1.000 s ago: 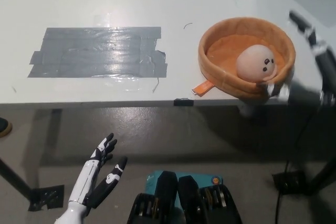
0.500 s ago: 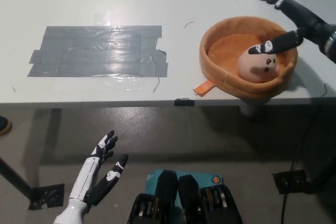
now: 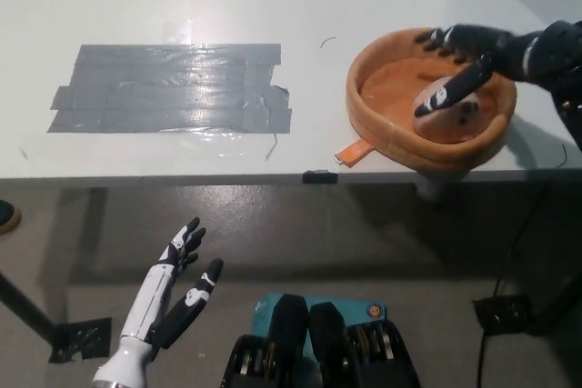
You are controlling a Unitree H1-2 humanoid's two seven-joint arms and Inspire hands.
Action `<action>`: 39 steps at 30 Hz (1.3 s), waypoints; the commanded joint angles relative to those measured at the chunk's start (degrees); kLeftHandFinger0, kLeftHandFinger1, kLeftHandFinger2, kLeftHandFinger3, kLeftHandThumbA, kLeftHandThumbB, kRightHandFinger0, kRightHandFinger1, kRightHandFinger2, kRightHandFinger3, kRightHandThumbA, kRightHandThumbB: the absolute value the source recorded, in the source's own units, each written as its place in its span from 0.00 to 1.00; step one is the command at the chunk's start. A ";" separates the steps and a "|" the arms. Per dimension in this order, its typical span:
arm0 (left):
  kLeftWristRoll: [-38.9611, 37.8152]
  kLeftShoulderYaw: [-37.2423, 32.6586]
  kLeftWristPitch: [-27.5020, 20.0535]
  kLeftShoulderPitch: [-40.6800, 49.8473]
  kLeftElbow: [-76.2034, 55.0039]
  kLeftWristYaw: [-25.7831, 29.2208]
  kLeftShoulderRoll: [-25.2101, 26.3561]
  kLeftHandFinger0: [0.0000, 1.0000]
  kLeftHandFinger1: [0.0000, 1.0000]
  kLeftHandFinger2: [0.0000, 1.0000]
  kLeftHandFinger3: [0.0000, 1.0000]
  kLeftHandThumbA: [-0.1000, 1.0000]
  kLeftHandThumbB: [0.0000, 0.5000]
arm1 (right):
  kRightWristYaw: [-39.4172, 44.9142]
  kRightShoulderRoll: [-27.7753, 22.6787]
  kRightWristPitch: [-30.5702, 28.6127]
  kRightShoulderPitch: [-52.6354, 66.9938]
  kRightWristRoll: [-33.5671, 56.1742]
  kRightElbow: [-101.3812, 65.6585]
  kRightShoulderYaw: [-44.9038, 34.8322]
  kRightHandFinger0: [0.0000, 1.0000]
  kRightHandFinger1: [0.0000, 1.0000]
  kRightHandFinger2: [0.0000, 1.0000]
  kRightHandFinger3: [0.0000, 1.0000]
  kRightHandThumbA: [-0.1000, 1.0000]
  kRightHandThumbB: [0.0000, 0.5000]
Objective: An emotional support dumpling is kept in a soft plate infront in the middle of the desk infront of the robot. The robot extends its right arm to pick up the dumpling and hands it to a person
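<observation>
White desk (image 3: 136, 6) fills the upper half of the head view, with grey floor showing below its front edge. Down at seven o'clock the white left hand (image 3: 173, 293) rests below the desk edge, fingers spread and holding nothing. On the desk at ten o'clock lies a patch of grey tape (image 3: 173, 88), overlapping strips stuck flat. A short orange tab (image 3: 353, 150) pokes out toward the desk edge from the soft plate (image 3: 382, 124), an orange padded bowl sitting at two o'clock, near the front edge of the desk. Inside it, toward its right side, lies the dumpling (image 3: 452, 108), a pale round plush with a small dark face. The black right hand (image 3: 466, 52) comes in from three o'clock, forearm reaching across the plate's far right rim; its fingers are apart, one long finger lying across the top of the dumpling and the others spread above the plate's back rim. It looks draped over the toy, not clamped on it. The step in hand appears to be the reach and grasp, with the pick-up not yet done. The next move probably calls for lowering the palm, curling the fingers round the soft body, then lifting it clear of the raised rim.
</observation>
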 commanded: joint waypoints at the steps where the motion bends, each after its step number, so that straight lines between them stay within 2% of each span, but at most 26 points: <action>1: 0.59 0.23 -0.59 -1.10 -2.27 -0.32 0.43 1.00 1.00 1.00 1.00 0.78 0.05 | 1.82 -0.71 -0.88 -2.63 -3.43 -0.32 1.73 1.00 1.00 1.00 1.00 1.00 0.91; 3: 0.75 0.12 0.14 -1.28 -2.60 -0.58 0.53 1.00 1.00 1.00 1.00 0.79 0.03 | 1.57 -0.75 -0.67 -2.21 -3.60 -0.40 1.92 1.00 1.00 1.00 1.00 1.00 0.94; 7: 0.79 0.13 0.28 -1.29 -2.63 -0.72 0.55 1.00 1.00 1.00 1.00 0.79 0.04 | 2.30 -0.66 0.28 -1.57 -3.71 -1.37 1.93 1.00 1.00 1.00 1.00 1.00 0.89; 12: 0.79 0.32 -0.01 -1.32 -2.45 -0.67 0.34 1.00 1.00 1.00 1.00 0.79 0.04 | 2.58 -0.57 -0.49 -1.78 -5.60 0.32 3.18 1.00 1.00 1.00 1.00 1.00 0.93; 15: 0.88 0.29 -0.21 -1.34 -2.50 -0.67 0.33 1.00 1.00 1.00 1.00 0.79 0.04 | 2.80 -1.12 -1.00 -1.85 -6.39 -0.35 3.66 1.00 1.00 1.00 1.00 1.00 0.88; 19: 0.64 0.35 -0.65 -1.40 -2.21 -0.70 0.27 1.00 1.00 1.00 1.00 0.78 0.03 | 2.12 -1.50 -2.15 -1.95 -7.72 -0.26 3.96 1.00 1.00 1.00 1.00 1.00 0.87; 22: 1.19 0.22 -0.38 -1.82 -2.20 -0.67 0.35 1.00 1.00 1.00 1.00 0.78 0.04 | 0.97 -1.51 -3.41 -2.17 -9.28 0.44 4.58 1.00 1.00 1.00 1.00 1.00 0.91; 27: 1.00 0.18 -0.74 -1.75 -2.07 -0.83 0.34 1.00 1.00 1.00 1.00 0.79 0.04 | 1.37 -1.38 -3.05 -1.52 -10.03 -0.29 4.37 1.00 1.00 1.00 1.00 1.00 0.90; 32: 0.89 0.20 -0.55 -2.00 -2.20 -1.00 0.39 1.00 1.00 1.00 1.00 0.79 0.04 | 0.58 -0.81 -4.40 -1.39 -11.49 1.26 4.84 1.00 1.00 1.00 1.00 1.00 0.98; 35: 1.22 0.19 -0.65 -2.20 -2.12 -0.81 0.39 1.00 1.00 1.00 1.00 0.79 0.04 | 0.95 -0.50 -4.80 -1.24 -12.13 1.53 5.34 1.00 1.00 1.00 1.00 1.00 0.94; 39: 0.68 0.22 -0.76 -2.37 -1.92 -1.08 0.40 1.00 1.00 1.00 1.00 0.80 0.03 | 0.85 0.39 -5.50 -0.95 -11.72 3.89 4.85 1.00 1.00 1.00 1.00 1.00 0.84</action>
